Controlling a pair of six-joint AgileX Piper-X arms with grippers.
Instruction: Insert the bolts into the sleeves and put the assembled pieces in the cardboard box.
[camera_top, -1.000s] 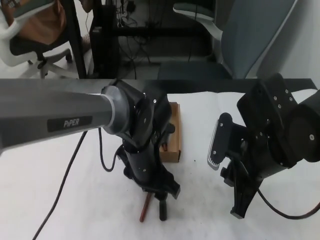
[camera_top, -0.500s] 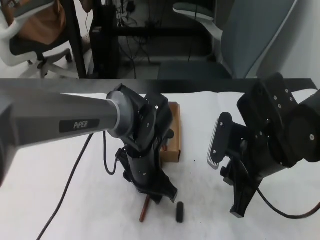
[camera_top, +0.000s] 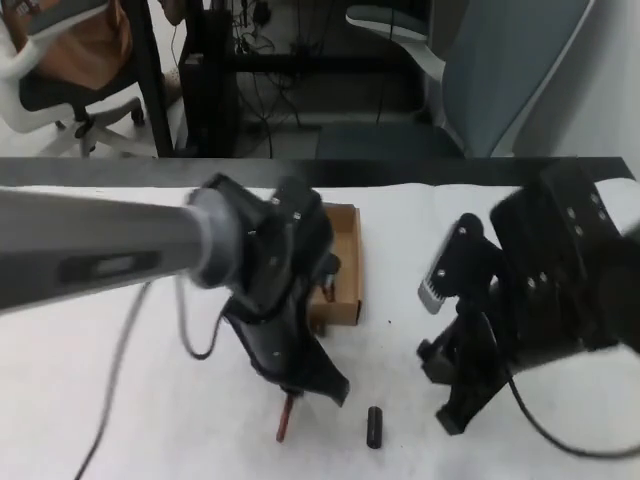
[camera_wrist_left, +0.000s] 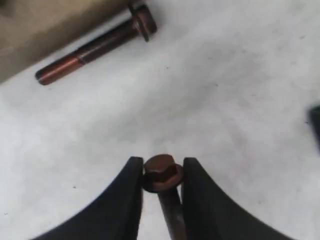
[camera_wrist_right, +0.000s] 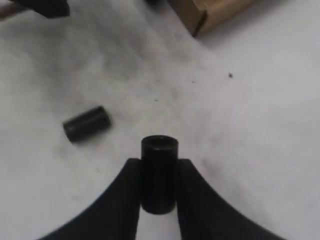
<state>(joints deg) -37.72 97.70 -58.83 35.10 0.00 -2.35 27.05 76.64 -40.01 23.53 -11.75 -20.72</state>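
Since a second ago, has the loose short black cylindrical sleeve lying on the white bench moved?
Yes. The short black cylindrical sleeve has shifted rightward, farther from the brown cardboard box, which stayed put.

Blurred arm, covered box, cropped parts.
In the high view the blurred left arm (camera_top: 120, 250) covers most of the cardboard box (camera_top: 347, 262) and part of the bolt (camera_top: 284, 425) in the left gripper (camera_wrist_left: 162, 162); from that wrist its shank runs off the edge. The right gripper (camera_wrist_right: 159, 161) hides the lower end of the sleeve (camera_wrist_right: 159, 150) between its fingers (camera_wrist_right: 125, 200). A dark shape (camera_wrist_left: 315, 125) at the left wrist view's edge is cut off, too little to name.
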